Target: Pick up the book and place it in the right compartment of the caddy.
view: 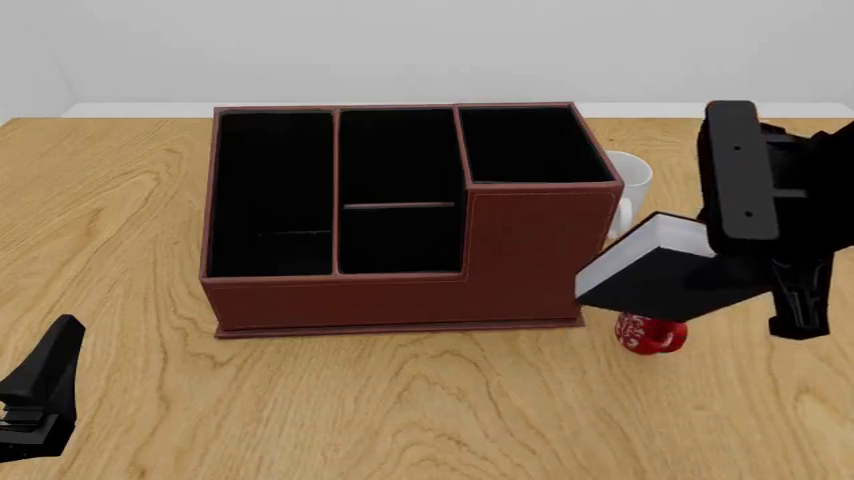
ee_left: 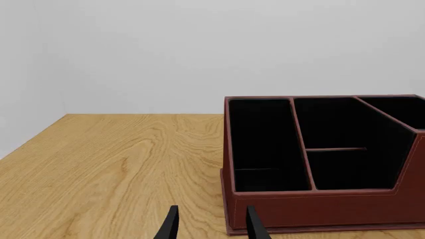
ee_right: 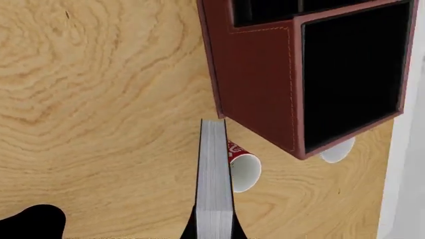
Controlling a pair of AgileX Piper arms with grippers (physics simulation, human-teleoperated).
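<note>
My right claw [view: 747,280] is clamped on the book [view: 654,275], which hangs tilted above the desk [view: 400,400], off its surface, just beside the caddy's [view: 400,215] right end. The book's near corner comes close to the caddy's front right corner; whether they touch I cannot tell. The right compartment [view: 523,145] sits open and dark, further toward the desk's far edge than the book.

My left claw [view: 40,395] rests low near the desk's front left corner, well apart from the caddy. In its own wrist view its fingers [ee_left: 171,224] stand a moderate gap apart with nothing between them, aimed at the caddy's front left corner.

The front view shows a white mug [view: 627,185] behind the caddy's right end and a red mug [view: 650,333] under the book, standing upright. My right wrist view adds what the front hides: the book's white page edges [ee_right: 214,179] seen straight on, running away from my fingers, and the red mug's white inside. One of my own black fingers shows there in the bottom left corner
</note>
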